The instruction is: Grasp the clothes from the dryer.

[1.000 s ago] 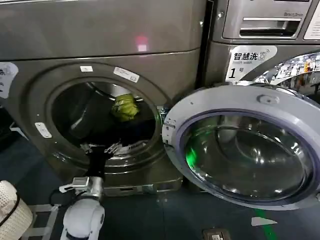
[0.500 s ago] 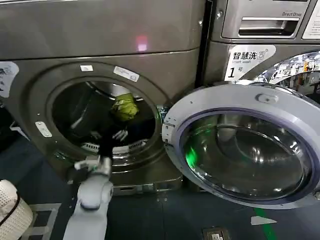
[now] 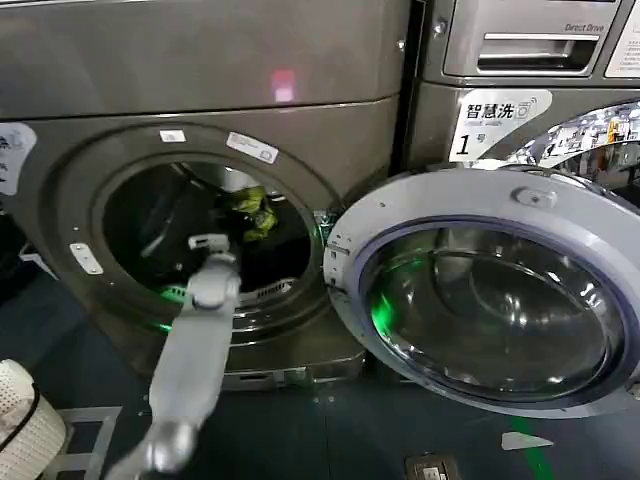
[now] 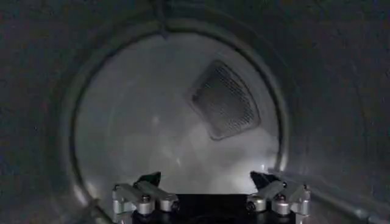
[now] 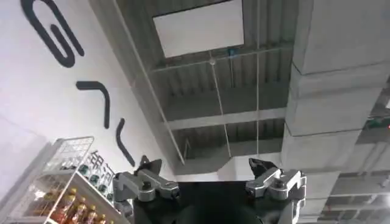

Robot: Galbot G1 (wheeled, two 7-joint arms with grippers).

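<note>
The dryer point(image 3: 200, 70) is a dark bronze-grey front loader with its round door point(image 3: 490, 290) swung open to the right. Inside the drum, at the upper right of the porthole, sits a small yellow-green lump of clothes point(image 3: 252, 208). Dark fabric point(image 3: 278, 258) lies below it, hard to tell from the shadow. My left arm point(image 3: 205, 300) reaches up through the porthole. The left gripper point(image 4: 206, 181) is open inside the drum, facing the back wall and its vent point(image 4: 224, 100), with nothing between the fingers. My right gripper point(image 5: 207, 173) is open and points at the ceiling.
A lighter grey machine point(image 3: 520, 60) with a drawer handle stands to the right, behind the open door. A white basket point(image 3: 25, 420) sits at the bottom left on the floor. The right wrist view has a wire shelf of bottles point(image 5: 67, 189).
My left arm has risen from below the dryer's front and pushed through the porthole into the drum. The yellow-green lump is now partly covered from the head view.
</note>
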